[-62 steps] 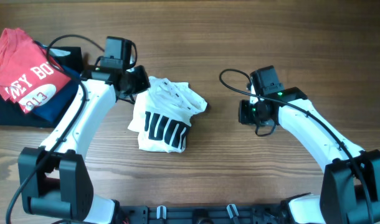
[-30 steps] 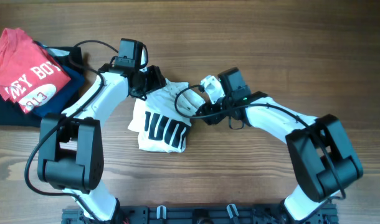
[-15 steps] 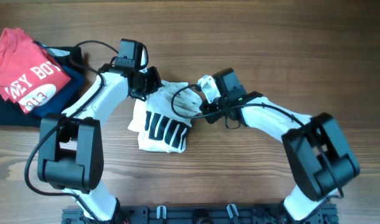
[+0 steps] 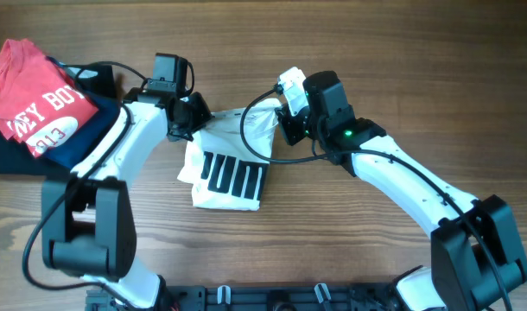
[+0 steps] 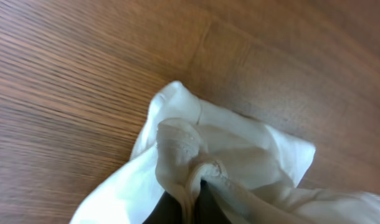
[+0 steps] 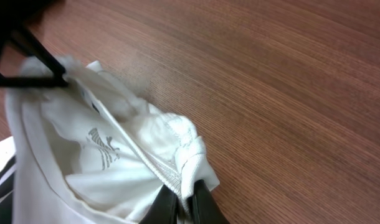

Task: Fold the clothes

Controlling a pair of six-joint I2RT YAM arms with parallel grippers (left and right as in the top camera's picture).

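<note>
Overhead view: white T-shirt (image 4: 231,168) lies crumpled on the table (image 4: 419,78), stripes up, the ends of its upper edge hidden beneath the left gripper (image 4: 187,121) and right gripper (image 4: 285,123). Each gripper, fingertips cut off in the wrist views, pinches bunched fabric.

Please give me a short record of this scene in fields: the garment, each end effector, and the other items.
garment: white T-shirt, crumpled on the table, black stripes facing up
left end effector: shut on the T-shirt's upper left edge
right end effector: shut on its upper right edge
other items: red shirt lying on dark garments, far left
fold state: not yet folded
</note>
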